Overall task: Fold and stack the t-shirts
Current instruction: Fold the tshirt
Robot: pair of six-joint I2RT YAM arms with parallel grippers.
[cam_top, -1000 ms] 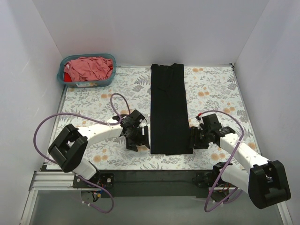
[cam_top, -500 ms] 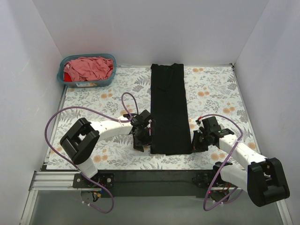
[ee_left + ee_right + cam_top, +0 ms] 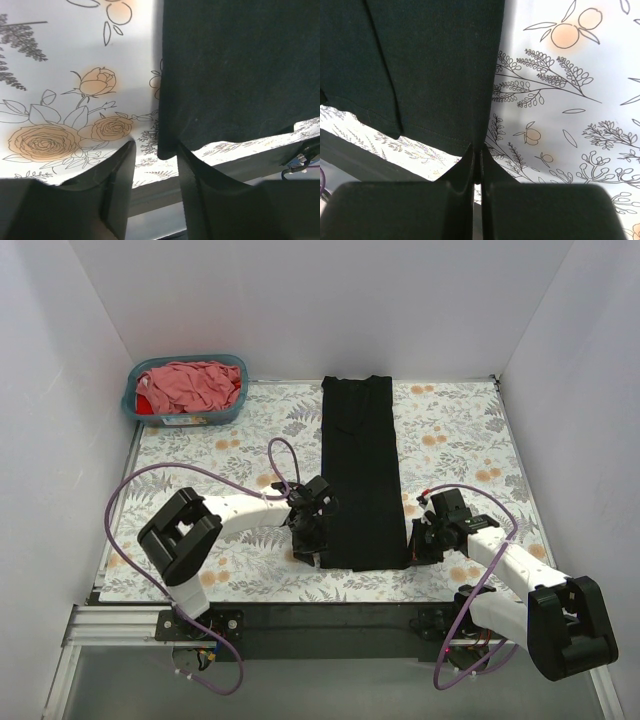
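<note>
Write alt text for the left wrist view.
Left gripper is open, its fingers straddling a bottom corner of the black shirt. The shirt lies flat on the floral table, and the table's edge shows just past the hem.

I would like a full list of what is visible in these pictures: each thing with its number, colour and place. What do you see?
black t-shirt: one, black, folded into a long strip, middle of the table
pink t-shirt: one, dusty pink, crumpled in the basket
red cloth: one piece, red, left side of the basket, under the pink one
basket: one, teal, far left corner of the table
table: one, white with a flower print
cables: two, purple, one looping from each arm
left arm: white and black; left tool open around the black shirt's near left corner
right arm: white and black; right tool shut on its near right corner
</note>
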